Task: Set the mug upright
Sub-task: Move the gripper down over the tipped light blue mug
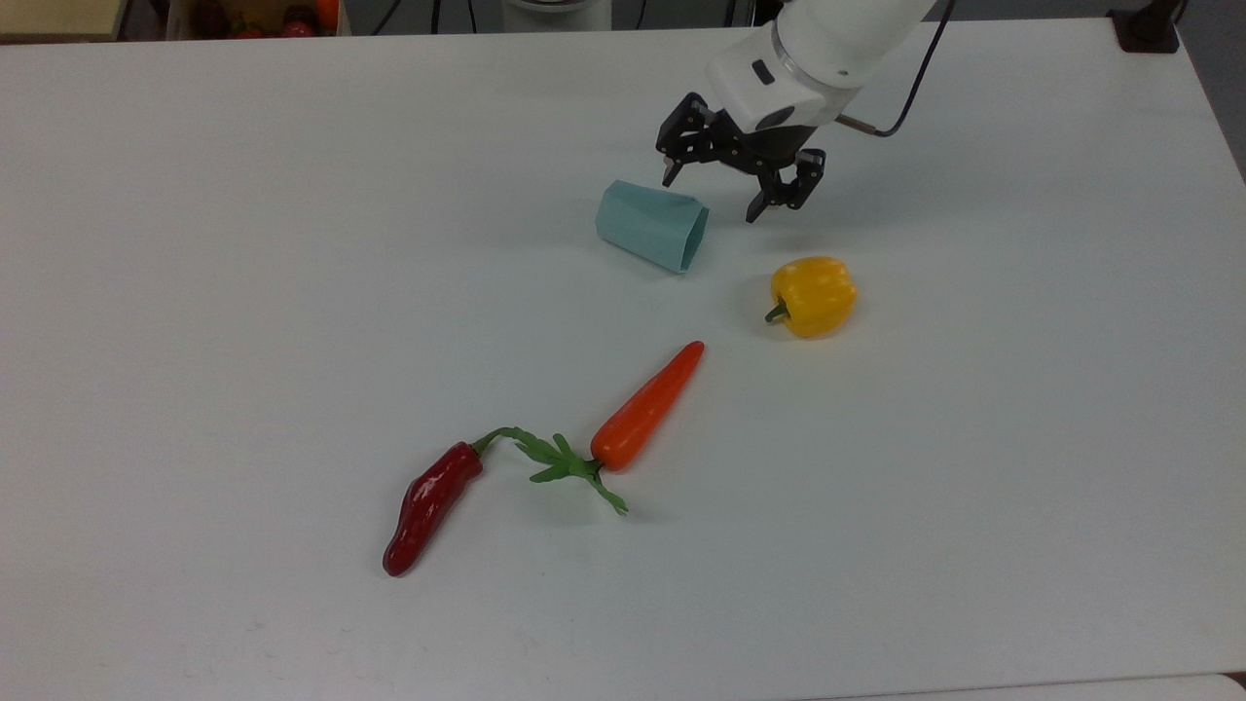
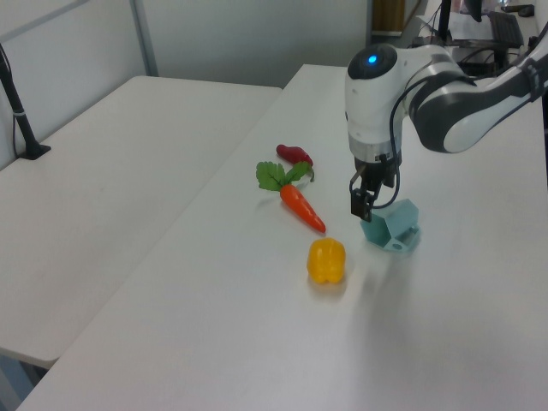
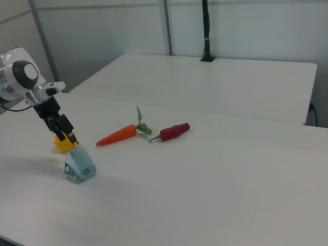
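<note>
While your arm reached over the white worktop [image 1: 243,243], the tool [image 1: 722,193] hung with its black fingers [image 1: 758,208] spread apart and nothing between them. In the top view you could see it just beyond the far, right edge of the mug's rim, one fingertip near the mug's upper side and the other out over bare worktop toward the top view's right. In the left view the tool [image 2: 363,204] stood directly in front of the mug, overlapping its upper edge; whether it touched the mug could not be told.

The mug [image 1: 651,226], pale blue-teal and faceted, lay on its side near the middle of the worktop. Its wide hexagonal mouth faced the top view's right and its narrower base pointed to the top view's left. In the left view the mug [image 2: 394,226] showed its small handle loop low against the worktop, and in the right view the mug [image 3: 79,166] lay just nearer the camera than the tool [image 3: 64,131].

A yellow bell pepper [image 1: 813,295] sat near the mug's mouth, apart from it, toward the top view's lower right. An orange carrot [image 1: 647,405] with green leaves lay further toward the near edge, and a red chili pepper [image 1: 429,507] lay beside those leaves at the top view's left.
</note>
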You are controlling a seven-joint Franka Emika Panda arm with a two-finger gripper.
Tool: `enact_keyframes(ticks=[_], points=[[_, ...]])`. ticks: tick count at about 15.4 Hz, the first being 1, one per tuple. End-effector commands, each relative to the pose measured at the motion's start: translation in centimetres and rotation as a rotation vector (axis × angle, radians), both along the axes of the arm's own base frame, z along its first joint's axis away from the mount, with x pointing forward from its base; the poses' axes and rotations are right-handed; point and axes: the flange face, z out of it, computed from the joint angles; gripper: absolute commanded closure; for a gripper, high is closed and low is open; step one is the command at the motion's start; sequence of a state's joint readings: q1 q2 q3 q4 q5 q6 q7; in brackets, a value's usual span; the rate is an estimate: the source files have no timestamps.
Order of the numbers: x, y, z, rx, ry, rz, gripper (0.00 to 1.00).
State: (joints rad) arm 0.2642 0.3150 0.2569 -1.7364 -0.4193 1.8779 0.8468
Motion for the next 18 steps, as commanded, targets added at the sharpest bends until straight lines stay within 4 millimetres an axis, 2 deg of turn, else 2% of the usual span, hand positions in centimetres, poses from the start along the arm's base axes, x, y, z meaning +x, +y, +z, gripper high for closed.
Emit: enact_keyframes(ticks=[1,9,12,18], points=[[0.2,0.7,-1.7,-0.026,-0.008,0.013,0.0],[1.0,0.5,-4.1,-0.04,-0.015,0.037,0.0],[0.7,0.2,-4.9,-0.067,-0.003,0.049,0.05],[-0.5,-1.0,-5.9,-0.148,0.048,0.052,0.05]])
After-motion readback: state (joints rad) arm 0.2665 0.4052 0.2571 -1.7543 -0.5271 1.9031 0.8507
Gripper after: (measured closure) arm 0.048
